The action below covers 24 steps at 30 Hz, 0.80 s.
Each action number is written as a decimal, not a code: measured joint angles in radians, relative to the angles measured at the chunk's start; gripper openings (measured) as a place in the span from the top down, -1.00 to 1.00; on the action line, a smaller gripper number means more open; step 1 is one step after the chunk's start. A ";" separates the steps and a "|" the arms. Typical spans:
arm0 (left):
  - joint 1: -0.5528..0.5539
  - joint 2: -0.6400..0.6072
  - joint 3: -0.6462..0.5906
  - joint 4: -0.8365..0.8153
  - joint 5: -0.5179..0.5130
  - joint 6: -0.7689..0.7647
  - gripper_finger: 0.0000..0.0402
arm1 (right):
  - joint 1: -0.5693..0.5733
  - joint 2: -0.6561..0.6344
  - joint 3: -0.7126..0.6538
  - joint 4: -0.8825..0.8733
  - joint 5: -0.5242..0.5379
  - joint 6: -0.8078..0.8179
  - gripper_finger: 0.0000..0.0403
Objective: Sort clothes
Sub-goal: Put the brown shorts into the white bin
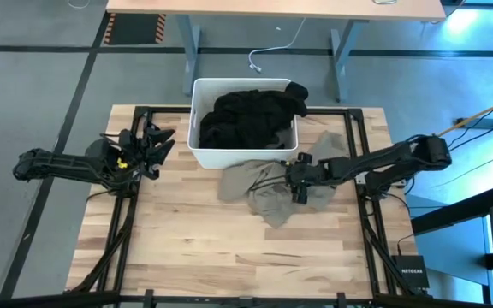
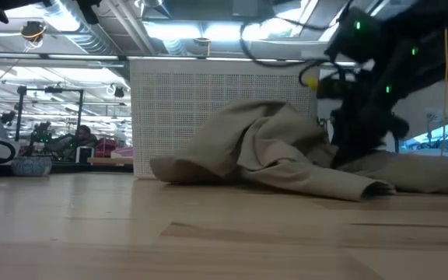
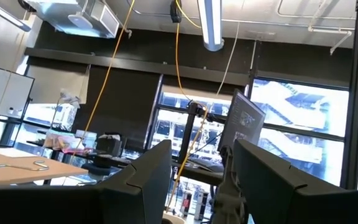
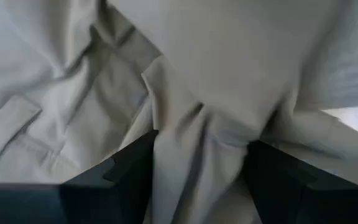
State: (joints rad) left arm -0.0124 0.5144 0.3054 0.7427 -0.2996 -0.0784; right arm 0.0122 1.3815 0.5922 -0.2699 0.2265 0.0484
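1. We see a white rectangular plastic tub (image 1: 197,145) at the far middle of the pale wooden table (image 1: 195,248), filled with a heap of black fabric garments (image 1: 251,115).
2. A crumpled khaki-beige fabric garment (image 1: 259,190) lies on the table just near of the tub, touching its near wall and spreading to the right.
3. Our right gripper (image 1: 299,180) is down on this khaki-beige garment, near its middle.
4. In the right wrist view the two dark fingers (image 4: 132,171) stand partly apart, with a raised fold of the khaki cloth (image 4: 197,155) bunched between them; we cannot tell whether they pinch it firmly.
5. Our left gripper (image 1: 157,141) waits at the left side of the table, lifted and pointing out at the room, its fingers (image 3: 151,177) parted with nothing between them.
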 joint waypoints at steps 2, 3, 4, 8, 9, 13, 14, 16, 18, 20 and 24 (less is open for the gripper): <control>0.000 0.000 0.000 0.001 0.000 0.007 0.15 | 0.001 0.043 -0.033 0.077 -0.038 0.014 -0.18; 0.000 0.000 0.000 0.002 0.000 0.006 0.15 | 0.000 0.067 -0.045 0.113 -0.049 0.026 -0.18; 0.000 0.000 0.000 0.003 0.000 0.007 0.15 | 0.000 0.093 -0.054 0.148 -0.053 0.032 -0.18; 0.000 0.000 0.000 0.003 0.000 0.006 0.15 | 0.002 0.195 -0.056 0.233 -0.011 0.040 -0.17; 0.000 0.000 0.000 0.003 0.000 0.006 0.15 | 0.001 0.214 -0.053 0.258 -0.005 0.037 -0.17; 0.000 0.000 0.000 0.002 0.000 0.005 0.15 | 0.002 0.253 -0.050 0.286 -0.003 0.036 -0.02; 0.000 0.000 0.000 0.002 0.000 0.005 0.15 | 0.005 0.254 -0.050 0.289 -0.008 0.034 0.07; 0.000 0.000 0.000 0.002 0.000 0.003 0.15 | 0.018 0.256 -0.051 0.300 0.001 0.034 0.33; 0.000 0.000 0.000 0.002 0.000 0.003 0.15 | 0.038 0.255 -0.052 0.309 0.013 0.038 0.64; 0.000 0.000 0.000 0.002 0.000 0.003 0.15 | 0.063 0.255 -0.043 0.300 0.026 0.030 0.86; 0.000 0.000 0.000 0.001 0.000 0.007 0.15 | 0.126 0.260 -0.012 0.277 0.014 0.022 0.83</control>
State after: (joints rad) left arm -0.0124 0.5144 0.3054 0.7441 -0.2996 -0.0711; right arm 0.1381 1.6411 0.5801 0.0070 0.2408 0.0704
